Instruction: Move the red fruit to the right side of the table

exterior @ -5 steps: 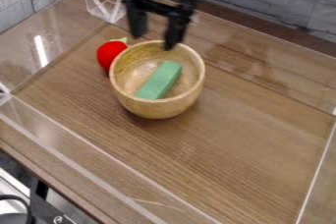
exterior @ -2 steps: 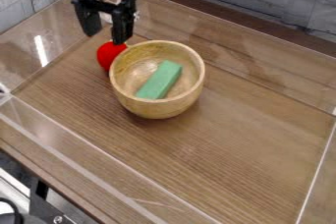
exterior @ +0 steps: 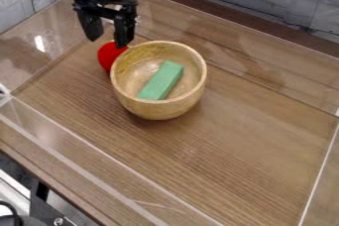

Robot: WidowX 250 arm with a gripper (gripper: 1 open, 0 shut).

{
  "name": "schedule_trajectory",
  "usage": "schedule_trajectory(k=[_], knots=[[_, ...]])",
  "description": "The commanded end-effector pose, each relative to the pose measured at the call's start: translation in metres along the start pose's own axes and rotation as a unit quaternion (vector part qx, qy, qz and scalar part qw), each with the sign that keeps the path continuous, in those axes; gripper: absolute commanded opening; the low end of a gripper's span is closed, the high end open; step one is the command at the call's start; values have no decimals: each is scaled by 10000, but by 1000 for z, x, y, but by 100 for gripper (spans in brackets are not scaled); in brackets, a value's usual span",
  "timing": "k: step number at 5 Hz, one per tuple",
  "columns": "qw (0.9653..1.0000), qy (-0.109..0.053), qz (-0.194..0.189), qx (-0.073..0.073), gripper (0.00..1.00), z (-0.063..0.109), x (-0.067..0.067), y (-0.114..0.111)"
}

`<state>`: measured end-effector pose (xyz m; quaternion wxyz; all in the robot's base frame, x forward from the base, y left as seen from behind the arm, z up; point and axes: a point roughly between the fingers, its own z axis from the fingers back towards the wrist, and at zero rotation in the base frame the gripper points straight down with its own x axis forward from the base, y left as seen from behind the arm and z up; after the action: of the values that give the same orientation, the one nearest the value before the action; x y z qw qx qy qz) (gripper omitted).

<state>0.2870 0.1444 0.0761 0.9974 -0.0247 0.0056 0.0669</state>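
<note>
Nearest the camera lies a bare stretch of the brown wood-grain table, edged by low clear acrylic walls. Farther in stands the wooden bowl, upright, with a green rectangular block lying slanted inside it. Just behind the bowl's left rim sits the red fruit, touching or nearly touching the bowl's outer wall and partly hidden by it, on the left half of the table. Above the fruit hangs the black gripper, pointing straight down with its fingers spread wide and nothing between them. A second ago it hung over the bowl's far rim; since then it has moved left and lower, over the fruit, while bowl, block and fruit lie unchanged.
</note>
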Motion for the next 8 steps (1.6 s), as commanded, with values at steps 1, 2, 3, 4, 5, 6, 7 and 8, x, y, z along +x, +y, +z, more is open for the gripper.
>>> schedule_trajectory(k=[1,2,3,4,5,6,7,8], knots=[[9992,-369,113,63,100,12,13,11],[9990,-399,198,42,100,7,19,16],[9987,-419,272,30,100,2,24,19],[9985,-437,342,15,100,-2,28,23],[9981,-454,408,0,100,-6,33,27],[9978,-470,461,-18,100,-10,37,29],[9975,-473,515,-30,100,-14,40,32],[9973,-469,559,-34,100,-18,43,34]])
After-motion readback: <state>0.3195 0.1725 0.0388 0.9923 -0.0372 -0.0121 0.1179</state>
